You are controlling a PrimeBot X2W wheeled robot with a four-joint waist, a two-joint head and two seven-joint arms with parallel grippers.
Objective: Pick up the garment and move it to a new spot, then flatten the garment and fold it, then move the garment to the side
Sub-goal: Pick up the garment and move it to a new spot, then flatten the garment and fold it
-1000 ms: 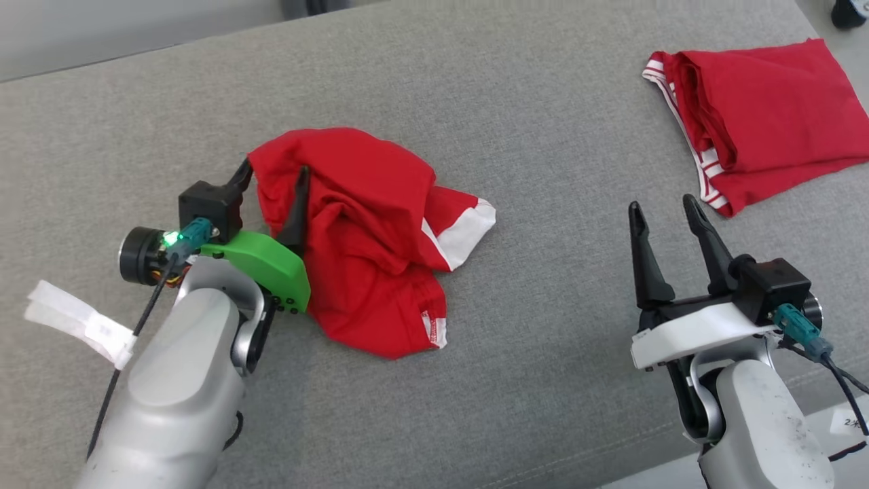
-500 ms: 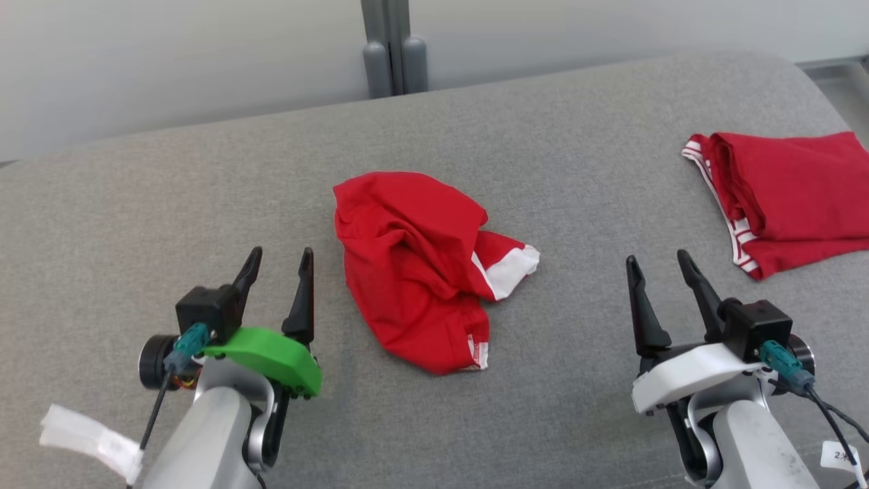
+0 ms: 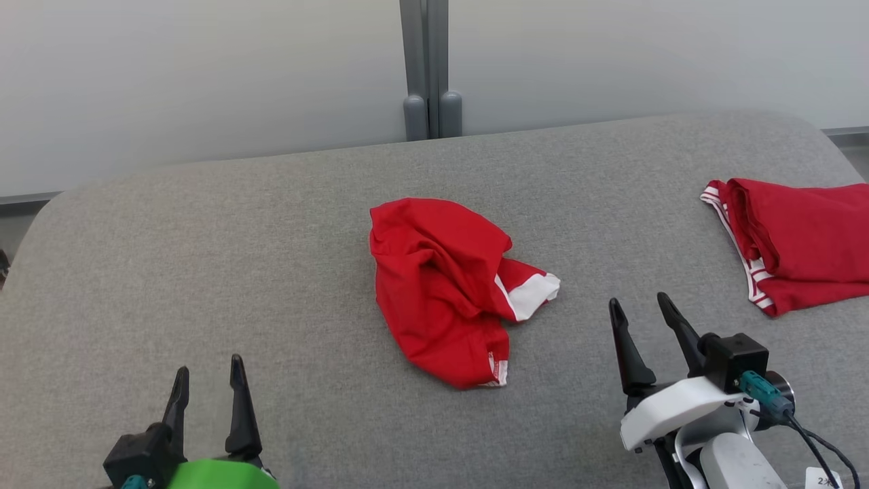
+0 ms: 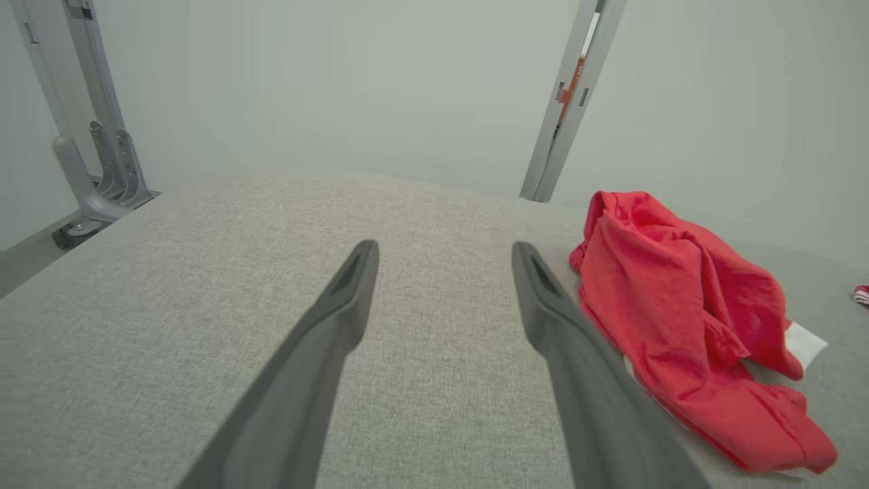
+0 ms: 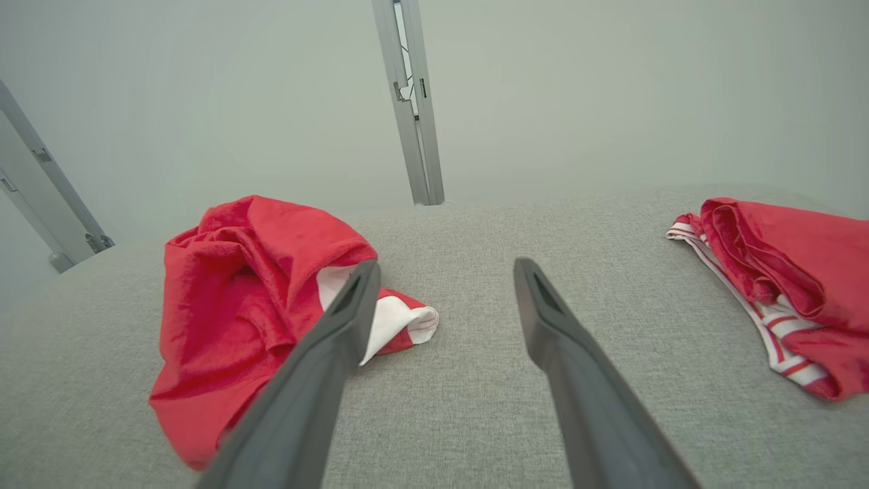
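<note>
A crumpled red garment [image 3: 448,292] with white trim lies in a heap at the middle of the grey padded surface [image 3: 271,258]. The same garment [image 4: 686,319] sits right of my left fingers in the left wrist view, and the garment [image 5: 251,299] shows left of my right fingers in the right wrist view. My left gripper [image 3: 209,372] stands open at the lower left, well short of the heap, nothing between its fingers. My right gripper [image 3: 639,304] is open at the lower right, also apart from the garment.
A second red garment [image 3: 794,241] with striped white trim lies folded at the right edge; the folded piece [image 5: 781,278] shows at the right of the right wrist view. A grey post [image 3: 426,68] stands against the pale wall behind.
My left gripper has moved away from the crumpled garment and drawn back toward me, open. The head camera has tilted up, so the whole scene sits lower.
</note>
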